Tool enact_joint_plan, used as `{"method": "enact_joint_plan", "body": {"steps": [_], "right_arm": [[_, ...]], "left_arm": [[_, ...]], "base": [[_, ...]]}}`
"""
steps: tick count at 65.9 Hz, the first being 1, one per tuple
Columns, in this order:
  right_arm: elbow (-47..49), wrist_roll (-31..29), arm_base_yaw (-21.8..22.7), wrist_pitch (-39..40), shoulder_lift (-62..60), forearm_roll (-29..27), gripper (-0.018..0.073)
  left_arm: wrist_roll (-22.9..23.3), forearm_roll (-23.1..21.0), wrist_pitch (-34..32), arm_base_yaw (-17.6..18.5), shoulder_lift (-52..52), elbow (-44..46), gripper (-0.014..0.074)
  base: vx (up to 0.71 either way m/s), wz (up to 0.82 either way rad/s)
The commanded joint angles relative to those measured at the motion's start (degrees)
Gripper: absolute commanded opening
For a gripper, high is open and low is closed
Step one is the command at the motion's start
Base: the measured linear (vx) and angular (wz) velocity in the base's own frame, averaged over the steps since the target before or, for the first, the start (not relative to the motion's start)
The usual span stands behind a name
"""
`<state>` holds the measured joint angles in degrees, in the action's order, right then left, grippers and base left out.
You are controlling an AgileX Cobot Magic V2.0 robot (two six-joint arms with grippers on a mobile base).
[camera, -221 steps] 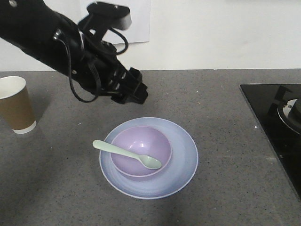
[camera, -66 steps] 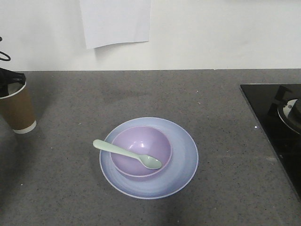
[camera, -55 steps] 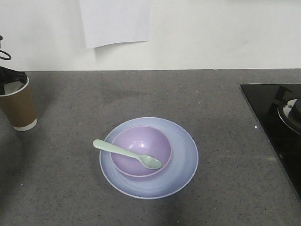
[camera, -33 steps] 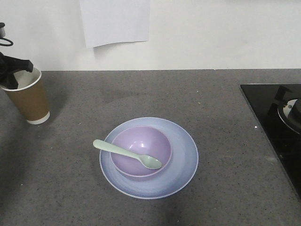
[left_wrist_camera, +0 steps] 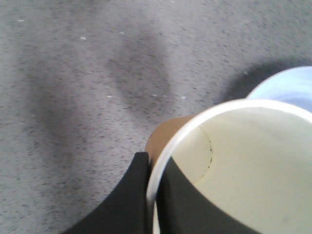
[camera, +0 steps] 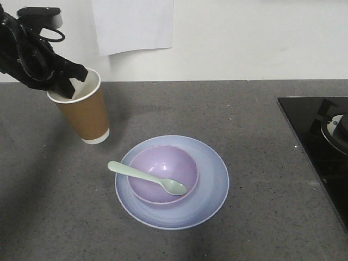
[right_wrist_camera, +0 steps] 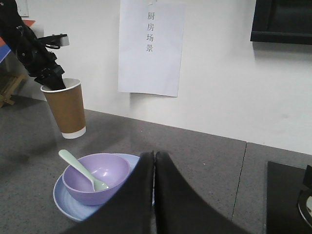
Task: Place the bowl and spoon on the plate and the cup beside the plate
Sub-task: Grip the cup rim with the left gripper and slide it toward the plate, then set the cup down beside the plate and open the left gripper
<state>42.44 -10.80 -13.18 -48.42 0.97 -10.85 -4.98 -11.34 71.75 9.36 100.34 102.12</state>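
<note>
The pale blue plate [camera: 209, 187] lies mid-counter with the lavender bowl [camera: 163, 169] on it. The mint spoon [camera: 145, 178] rests in the bowl, its handle sticking out left. My left gripper [camera: 69, 86] is shut on the rim of the brown paper cup [camera: 87, 113], one finger inside and one outside; the cup hangs tilted just left of the plate, above the counter. In the left wrist view the cup's [left_wrist_camera: 243, 161] white inside fills the right. My right gripper [right_wrist_camera: 154, 161] is shut and empty, held back in front of the plate [right_wrist_camera: 68, 204].
A black stove top [camera: 321, 147] with a burner occupies the right edge of the grey counter [camera: 239, 109]. A white paper sheet [camera: 133, 24] hangs on the back wall.
My left gripper took the cup by its rim at the far left and has carried it right, towards the plate. Bowl, spoon and plate have not moved.
</note>
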Motion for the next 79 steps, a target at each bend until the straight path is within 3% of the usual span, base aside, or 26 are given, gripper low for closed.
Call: {"method": "enact_joint_plan", "body": {"steps": [1, 21, 79], "right_arm": [[0.9, -0.1, 0.3, 4.2, 1.7, -0.6, -0.0006], [0.9, -0.1, 0.3, 3.8, 1.7, -0.6, -0.0006], [0.9, -0.1, 0.3, 2.7, 1.7, -0.5, -0.0006]], "left_arm": [[-0.1, -0.1, -0.4, 1.7, -2.8, -0.4, -0.0007], [-0.1, 0.1, -0.4, 3.3, -2.8, -7.7, -0.0007], [-0.1, 1.2, -0.4, 3.3, -4.9, -8.4, -0.0007]], "base": [[0.00, 0.00], [0.00, 0.00], [0.00, 0.00]]}}
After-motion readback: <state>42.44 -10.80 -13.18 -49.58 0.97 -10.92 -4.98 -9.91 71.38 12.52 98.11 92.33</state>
